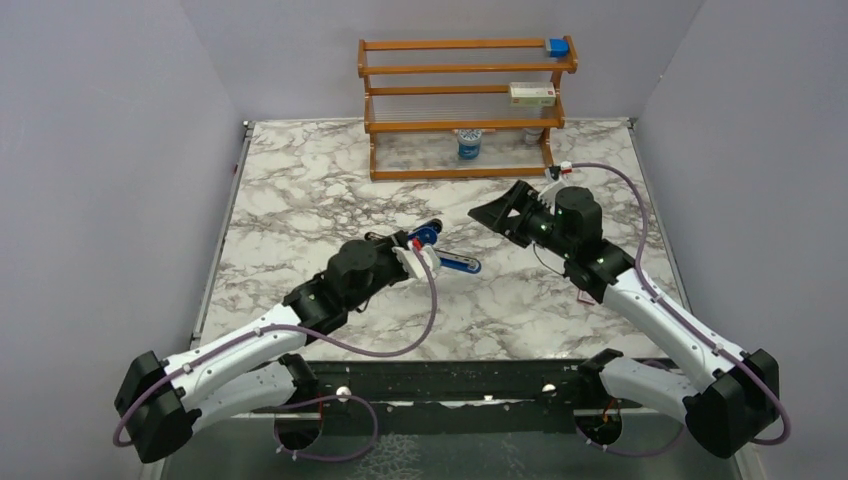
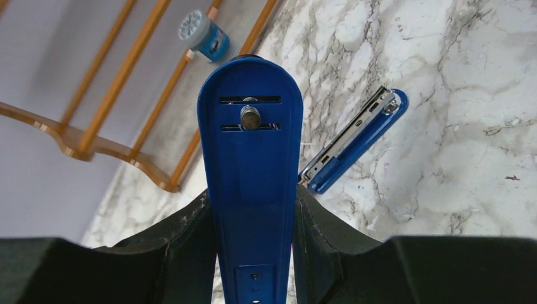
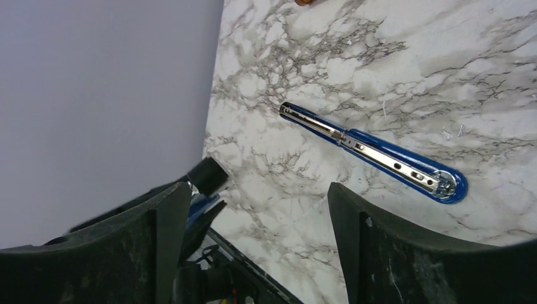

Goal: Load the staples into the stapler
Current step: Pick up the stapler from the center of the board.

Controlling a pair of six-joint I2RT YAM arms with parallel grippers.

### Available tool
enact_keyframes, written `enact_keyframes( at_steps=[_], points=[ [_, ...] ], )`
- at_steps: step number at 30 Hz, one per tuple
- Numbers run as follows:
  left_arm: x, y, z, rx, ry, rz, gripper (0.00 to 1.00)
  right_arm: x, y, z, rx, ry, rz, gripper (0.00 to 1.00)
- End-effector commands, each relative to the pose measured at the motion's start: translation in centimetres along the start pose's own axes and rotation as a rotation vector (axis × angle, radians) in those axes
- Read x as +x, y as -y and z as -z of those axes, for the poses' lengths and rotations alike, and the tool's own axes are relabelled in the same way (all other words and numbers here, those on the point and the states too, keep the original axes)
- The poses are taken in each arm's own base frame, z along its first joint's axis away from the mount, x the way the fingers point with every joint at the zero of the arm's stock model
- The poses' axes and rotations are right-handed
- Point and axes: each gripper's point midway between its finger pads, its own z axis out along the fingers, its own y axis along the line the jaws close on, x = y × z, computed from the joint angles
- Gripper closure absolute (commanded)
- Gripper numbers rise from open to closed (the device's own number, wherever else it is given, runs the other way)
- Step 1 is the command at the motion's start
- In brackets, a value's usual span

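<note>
L: left gripper (image 2: pixel 252 218) clamped on the stapler (image 2: pixel 250 158), holding it raised | a second stapler lies opened out flat on the marble table (image 3: pixel 304 50), just right of the fingers | R: right gripper (image 3: pixel 259 209) jaws wide, empty, apart from the stapler, channel arm ahead

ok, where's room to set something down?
Free: marble table left of the orange wooden rack, to the left edge; strip between the long blue stapler and the near edge. Crowded: centre, around stapler, left gripper and right gripper.
</note>
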Motion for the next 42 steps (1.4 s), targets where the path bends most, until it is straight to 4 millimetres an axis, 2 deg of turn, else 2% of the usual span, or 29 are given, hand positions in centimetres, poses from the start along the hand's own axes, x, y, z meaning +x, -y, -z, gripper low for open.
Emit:
enact_keyframes(
  at_steps=[1,8,13,18,25,31,42],
  points=[
    [-4.2,-3.6,1.1,-0.294,0.056,-0.206,1.0,-1.3,-2.2,0.6,-0.033,0.032,-0.141,0.15],
    [-5.2,0.5,0.6,-0.265,0.075,-0.392,1.0,0.4,-4.3,0.2,-0.128,-0.096,-0.25,0.11],
    [-6.0,1.2,-0.1,-0.261,0.101,-0.431,1.0,1.9,-3.9,-0.5,-0.137,-0.168,-0.274,0.14],
    [-5.6,1.8,-0.8,-0.246,0.094,-0.476,1.0,2.9,-4.3,-1.0,-0.181,-0.231,-0.247,0.16],
    [-6.0,2.0,-1.2,-0.249,0.104,-0.521,1.0,4.5,-3.0,-1.8,-0.161,-0.292,-0.264,0.21],
    [-5.3,2.7,-1.9,-0.236,0.102,-0.547,1.0,5.2,-3.5,-2.3,-0.216,-0.341,-0.288,0.34],
    [-4.5,3.3,-3.1,-0.248,0.08,-0.615,1.0,6.1,-3.6,-2.1,-0.259,-0.381,-0.297,0.81]
  ],
)
